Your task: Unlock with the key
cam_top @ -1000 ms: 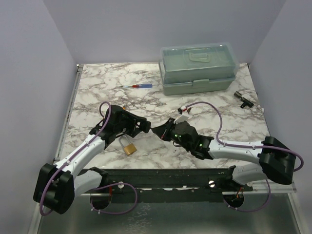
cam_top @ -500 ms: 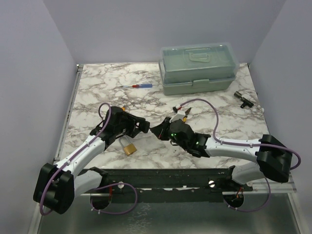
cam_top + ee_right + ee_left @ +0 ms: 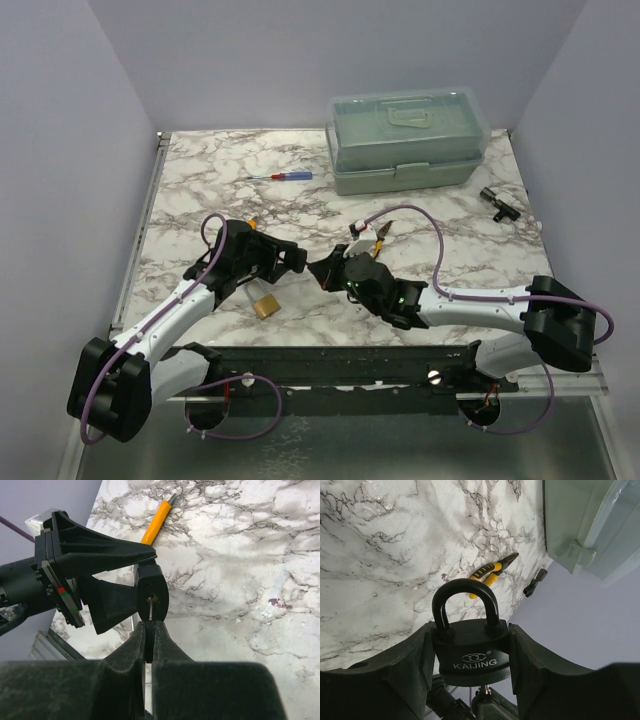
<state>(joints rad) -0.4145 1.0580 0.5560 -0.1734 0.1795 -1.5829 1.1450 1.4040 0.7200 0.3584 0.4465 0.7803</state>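
My left gripper (image 3: 470, 631) is shut on a black padlock (image 3: 471, 655) marked KAIJING, gripping its body from both sides with the shackle closed and pointing away. In the right wrist view the padlock's underside (image 3: 150, 587) faces my right gripper (image 3: 149, 626). That gripper is shut on the key (image 3: 150, 611), whose thin silver blade reaches into the keyhole. From above, the left gripper (image 3: 292, 258) and the right gripper (image 3: 325, 270) meet tip to tip over the middle of the table.
A brass padlock (image 3: 265, 306) lies under the left arm. Yellow-handled pliers (image 3: 383, 232) lie behind the right wrist. A red-and-blue screwdriver (image 3: 285, 176) and a pale green lidded box (image 3: 408, 140) sit at the back. A small black part (image 3: 497, 203) lies far right.
The right arm's wrist has turned a little, almost in place. The left gripper has edged slightly left with the black padlock.
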